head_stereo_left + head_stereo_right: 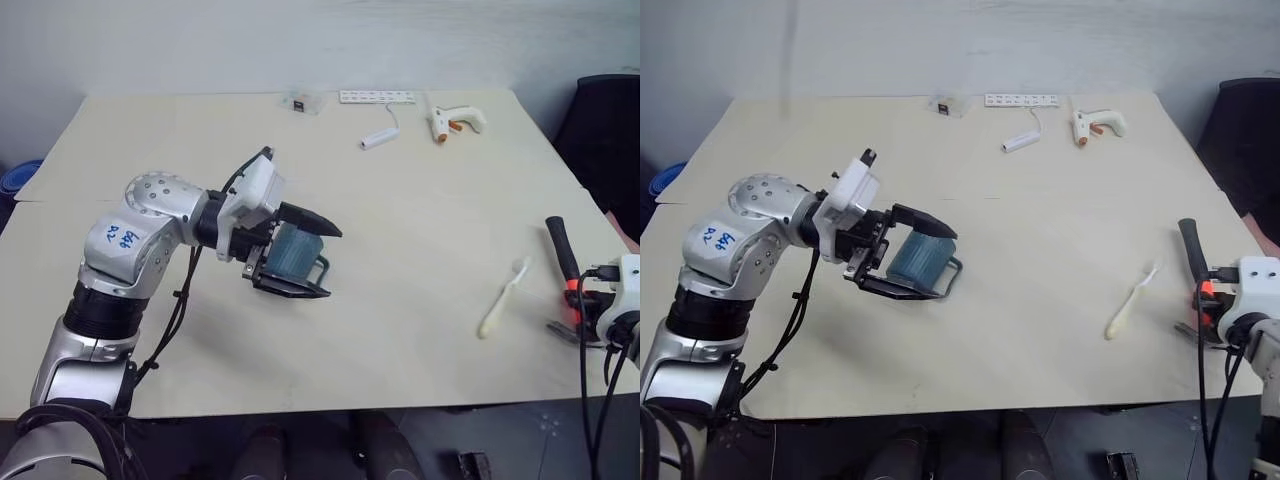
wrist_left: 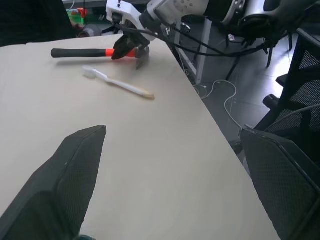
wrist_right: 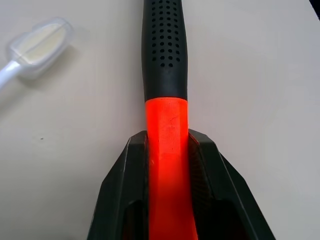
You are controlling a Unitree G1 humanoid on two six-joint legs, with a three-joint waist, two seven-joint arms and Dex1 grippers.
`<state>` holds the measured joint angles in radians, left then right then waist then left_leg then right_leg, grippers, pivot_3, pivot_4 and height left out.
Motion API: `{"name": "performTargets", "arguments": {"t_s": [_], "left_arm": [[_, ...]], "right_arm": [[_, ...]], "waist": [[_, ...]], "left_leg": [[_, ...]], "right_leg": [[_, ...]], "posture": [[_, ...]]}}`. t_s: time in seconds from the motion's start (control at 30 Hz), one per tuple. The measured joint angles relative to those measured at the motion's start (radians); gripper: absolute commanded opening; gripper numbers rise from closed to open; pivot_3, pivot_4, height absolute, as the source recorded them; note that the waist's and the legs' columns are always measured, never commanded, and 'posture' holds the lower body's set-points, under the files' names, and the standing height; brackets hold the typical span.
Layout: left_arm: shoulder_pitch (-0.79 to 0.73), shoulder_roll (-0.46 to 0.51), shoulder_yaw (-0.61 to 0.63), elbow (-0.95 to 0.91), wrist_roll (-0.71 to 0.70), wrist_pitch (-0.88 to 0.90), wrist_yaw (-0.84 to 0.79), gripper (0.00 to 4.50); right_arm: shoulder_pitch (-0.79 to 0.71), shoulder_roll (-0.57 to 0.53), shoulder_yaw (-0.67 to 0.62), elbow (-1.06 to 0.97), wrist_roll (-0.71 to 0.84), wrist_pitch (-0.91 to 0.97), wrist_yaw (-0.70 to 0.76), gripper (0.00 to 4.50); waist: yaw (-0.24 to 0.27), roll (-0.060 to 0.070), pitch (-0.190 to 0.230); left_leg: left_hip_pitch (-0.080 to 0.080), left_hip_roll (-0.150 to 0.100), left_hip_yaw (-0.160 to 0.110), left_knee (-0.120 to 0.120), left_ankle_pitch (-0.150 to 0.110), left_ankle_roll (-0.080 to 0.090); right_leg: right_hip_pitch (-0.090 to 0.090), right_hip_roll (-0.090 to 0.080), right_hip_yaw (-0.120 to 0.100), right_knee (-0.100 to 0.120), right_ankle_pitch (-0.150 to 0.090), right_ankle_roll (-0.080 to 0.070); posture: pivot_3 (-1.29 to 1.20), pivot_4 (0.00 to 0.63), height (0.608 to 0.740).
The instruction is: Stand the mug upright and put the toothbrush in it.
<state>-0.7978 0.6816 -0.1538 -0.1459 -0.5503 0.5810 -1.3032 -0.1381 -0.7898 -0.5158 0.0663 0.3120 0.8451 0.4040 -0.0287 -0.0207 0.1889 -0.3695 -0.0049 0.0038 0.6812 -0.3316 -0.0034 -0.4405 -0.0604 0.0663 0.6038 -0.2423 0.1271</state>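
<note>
Two claws, one load

One ribbed teal mug (image 1: pixel 296 254) with a squarish loop handle lies on its side beneath the widely spread fingers of the left claw (image 1: pixel 300 258), on the desk (image 1: pixel 400 230). Near the desk's right edge lies the slim cream toothbrush (image 1: pixel 502 299), white head pointing away. Just beside it, the right claw (image 3: pixel 167 150) pinches the orange shaft of a black-gripped hammer (image 3: pixel 165 65).

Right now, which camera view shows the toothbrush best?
The left wrist view: the whole toothbrush lies unobstructed on the table. The eye views also show it whole but smaller; the right wrist view shows just its bristle head.
</note>
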Motion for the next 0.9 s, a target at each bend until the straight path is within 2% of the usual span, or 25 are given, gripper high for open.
{"name": "performTargets", "arguments": {"t_s": [0.2, 0.4, 0.57, 0.63, 0.77, 0.9], "left_arm": [[0.02, 0.005, 0.018, -0.014, 0.001, 0.01, 0.04, 4.5], [0.026, 0.023, 0.016, -0.036, 0.056, 0.068, 0.143, 4.5], [-0.057, -0.033, 0.002, -0.026, 0.056, 0.371, 0.323, 4.5], [-0.11, -0.046, -0.024, -0.005, 0.057, 0.482, 0.371, 4.5], [-0.167, -0.069, -0.077, 0.029, 0.063, 0.651, 0.436, 4.5], [-0.173, -0.079, -0.129, 0.032, 0.049, 0.736, 0.44, 4.5]], "right_arm": [[0.01, -0.03, 0.014, -0.032, -0.002, 0.006, 0.029, 3.62], [0.07, -0.127, -0.034, -0.316, 0.072, 0.101, 0.12, 3.62], [0.009, -0.181, -0.08, -0.657, 0.409, 0.224, 0.317, 3.62], [-0.034, -0.182, -0.073, -0.731, 0.542, 0.258, 0.353, 3.62], [-0.12, -0.188, 0.011, -0.813, 0.708, 0.272, 0.355, 3.62], [-0.161, -0.187, 0.081, -0.81, 0.729, 0.266, 0.285, 3.62]], "waist": [[0.001, 0.0, 0.0], [0.001, 0.0, 0.0], [0.002, -0.001, 0.001], [0.003, -0.001, 0.001], [0.004, -0.001, 0.001], [0.004, -0.001, 0.001]], "left_leg": [[0.0, 0.0, 0.0, 0.0, 0.0, 0.0], [0.0, 0.0, -0.007, 0.0, 0.0, 0.0], [-0.001, 0.001, -0.013, 0.0, 0.0, 0.0], [-0.001, 0.0, -0.014, 0.0, 0.0, 0.0], [-0.002, 0.0, -0.016, 0.0, 0.0, 0.0], [-0.002, 0.0, -0.016, 0.0, 0.0, -0.001]], "right_leg": [[0.0, 0.0, 0.0, 0.0, 0.0, 0.0], [0.0, 0.0, 0.0, 0.001, 0.0, 0.0], [0.001, 0.002, -0.003, 0.001, 0.0, 0.0], [0.001, 0.001, -0.004, 0.0, 0.0, 0.0], [0.002, 0.0, -0.006, 0.001, 0.0, 0.0], [0.002, -0.001, -0.006, 0.0, 0.0, -0.001]], "posture": [[0.0, 0.15, 0.74], [0.0, 0.15, 0.74], [0.0, 0.15, 0.74], [0.0, 0.15, 0.74], [0.0, 0.15, 0.74], [0.0, 0.15, 0.74]]}}
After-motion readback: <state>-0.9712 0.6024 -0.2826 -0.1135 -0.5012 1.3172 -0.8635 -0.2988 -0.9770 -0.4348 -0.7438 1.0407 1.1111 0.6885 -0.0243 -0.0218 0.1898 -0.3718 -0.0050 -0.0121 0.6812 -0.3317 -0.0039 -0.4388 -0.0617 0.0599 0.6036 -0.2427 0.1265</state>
